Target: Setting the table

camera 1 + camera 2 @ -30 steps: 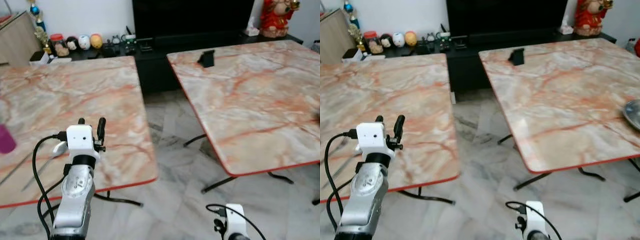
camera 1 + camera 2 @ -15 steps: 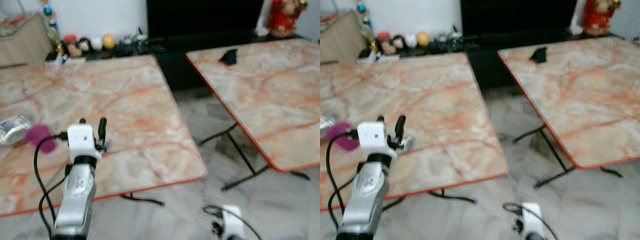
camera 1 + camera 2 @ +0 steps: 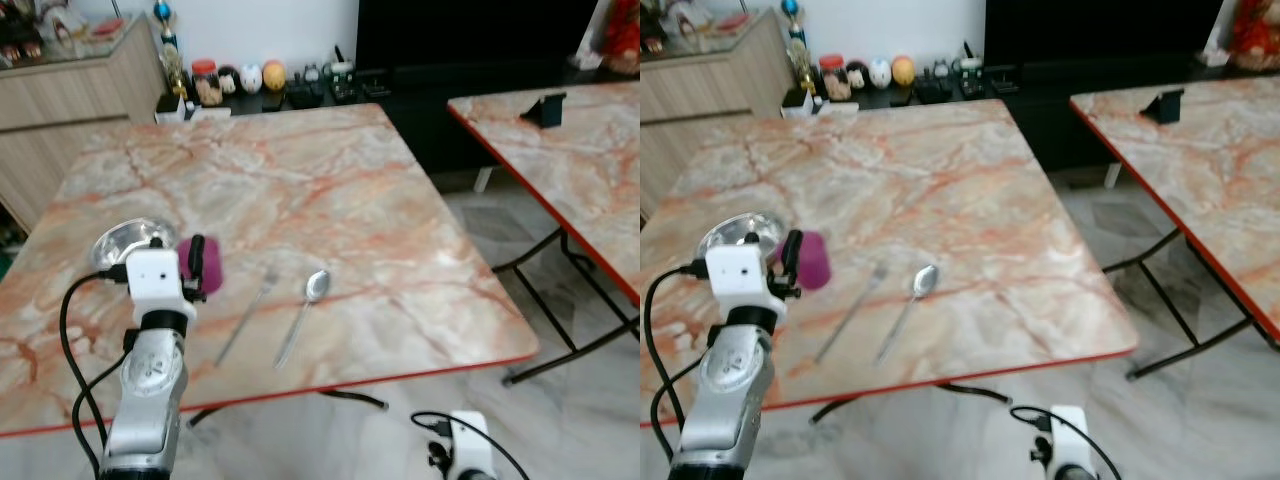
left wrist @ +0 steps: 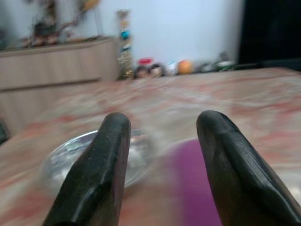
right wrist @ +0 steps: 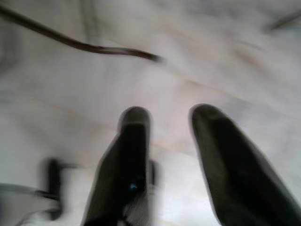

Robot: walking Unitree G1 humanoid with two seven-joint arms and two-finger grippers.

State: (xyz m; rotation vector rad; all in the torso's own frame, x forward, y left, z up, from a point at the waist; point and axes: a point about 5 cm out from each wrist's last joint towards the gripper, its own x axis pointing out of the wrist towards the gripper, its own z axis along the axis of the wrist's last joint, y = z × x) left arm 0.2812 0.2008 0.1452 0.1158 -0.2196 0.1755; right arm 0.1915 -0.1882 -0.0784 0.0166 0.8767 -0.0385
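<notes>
A marble-patterned table [image 3: 300, 190] stands in front of me. On its left part sit a shiny metal bowl [image 3: 125, 243] and a purple cup [image 3: 208, 264] just to its right. A fork [image 3: 245, 322] and a spoon [image 3: 300, 318] lie side by side nearer the front edge. My left gripper [image 3: 178, 252] is raised in front of the bowl and cup, open, with nothing between its fingers; its wrist view shows the bowl [image 4: 61, 160] and the cup [image 4: 188, 179] beyond the fingertips. My right gripper [image 5: 169, 117] hangs low over the floor, open and empty.
A second marble table [image 3: 570, 170] stands to the right with a black stand [image 3: 545, 108] on it; a strip of tiled floor [image 3: 520, 290] runs between them. Behind are a wooden cabinet [image 3: 70, 110], a low shelf of ornaments [image 3: 260, 78] and a dark screen.
The camera has swung left, so the left table now fills the middle and the bowl, cup, fork and spoon have come into view. Both arms have moved along with the view.
</notes>
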